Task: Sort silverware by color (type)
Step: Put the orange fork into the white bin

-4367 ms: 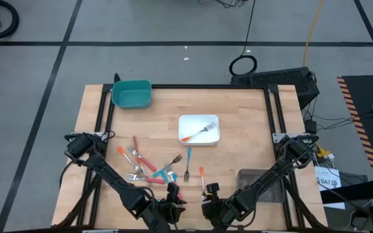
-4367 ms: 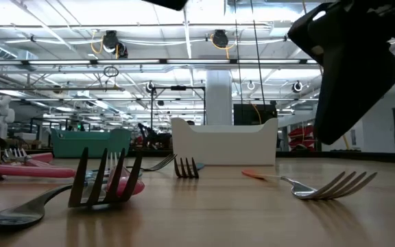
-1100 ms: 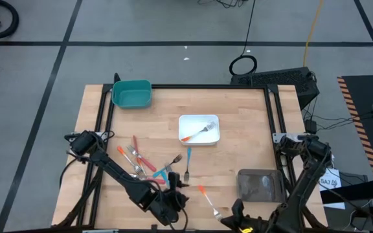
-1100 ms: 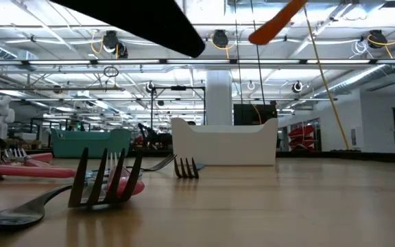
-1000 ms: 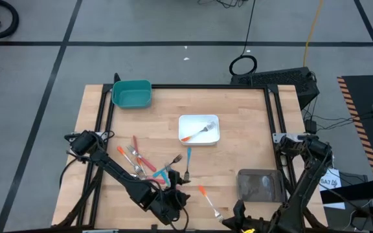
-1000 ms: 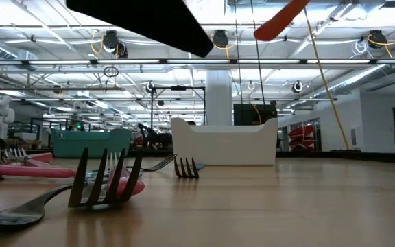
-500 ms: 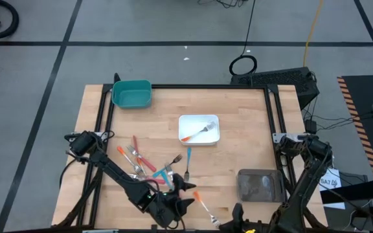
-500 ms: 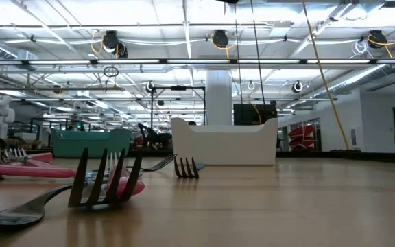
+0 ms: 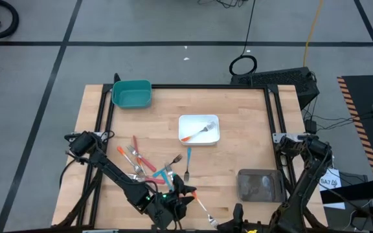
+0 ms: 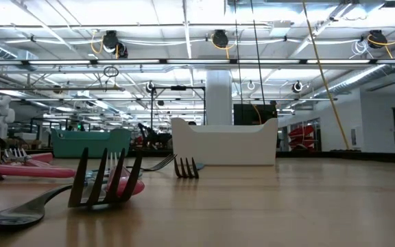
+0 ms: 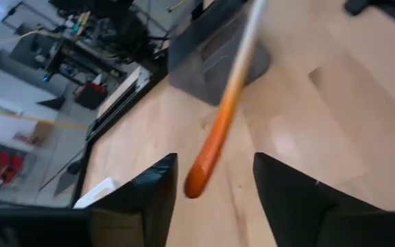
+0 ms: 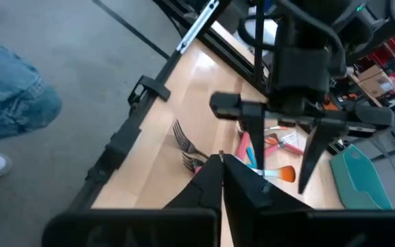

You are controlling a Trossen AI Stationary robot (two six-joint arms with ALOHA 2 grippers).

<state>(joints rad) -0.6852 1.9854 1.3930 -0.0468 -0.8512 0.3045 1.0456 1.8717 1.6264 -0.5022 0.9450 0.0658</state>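
Workshop hall, wooden bench [image 9: 238,116]. Orange-handled fork [image 9: 201,205] held aloft at head end by right tool [image 12: 223,162], fingers together on it. Left tool [image 9: 188,195] straddles handle, fingers apart, not gripping. Remaining forks [image 9: 141,165] scattered bench-left. Fork likely light, stiff, slick; best pinched mid-handle.

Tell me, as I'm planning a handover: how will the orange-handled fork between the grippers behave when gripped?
Probably stiff: the orange-handled fork juts straight, unsagging, from the right gripper. Likely light, being so thin. Its slim handle might pivot or slip in the left gripper.
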